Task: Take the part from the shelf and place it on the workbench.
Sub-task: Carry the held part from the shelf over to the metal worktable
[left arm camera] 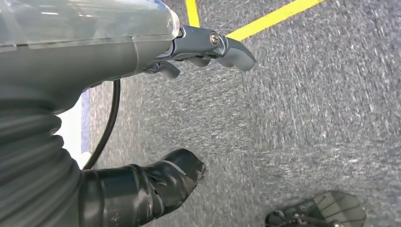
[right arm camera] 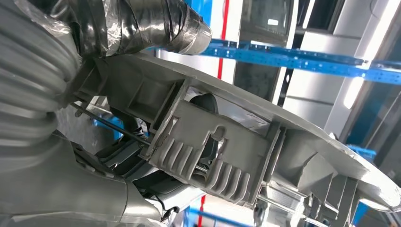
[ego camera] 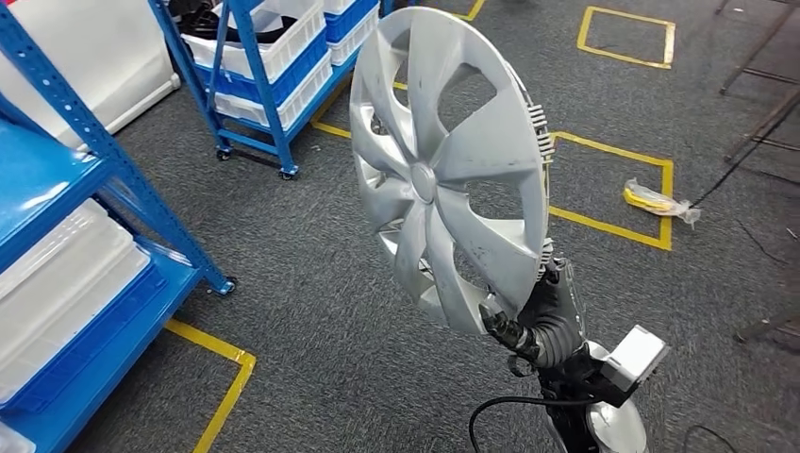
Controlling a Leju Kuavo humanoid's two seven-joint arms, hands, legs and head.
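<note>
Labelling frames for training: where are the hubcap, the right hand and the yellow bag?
hubcap (ego camera: 426, 179), head view, on its centre hub.
right hand (ego camera: 547, 316), head view, on its dark back.
yellow bag (ego camera: 651, 200), head view, on its middle.

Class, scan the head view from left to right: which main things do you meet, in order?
Blue metal shelf holding clear white plastic bins → wheeled blue rack of blue-and-white crates → silver plastic hubcap held up by the right hand → crumpled yellow-and-clear plastic bag on the grey carpet.

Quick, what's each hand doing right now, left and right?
Left hand: holds nothing, fingers apart, hanging over the carpet.
Right hand: grips the silver wheel cover by its lower rim.
</note>
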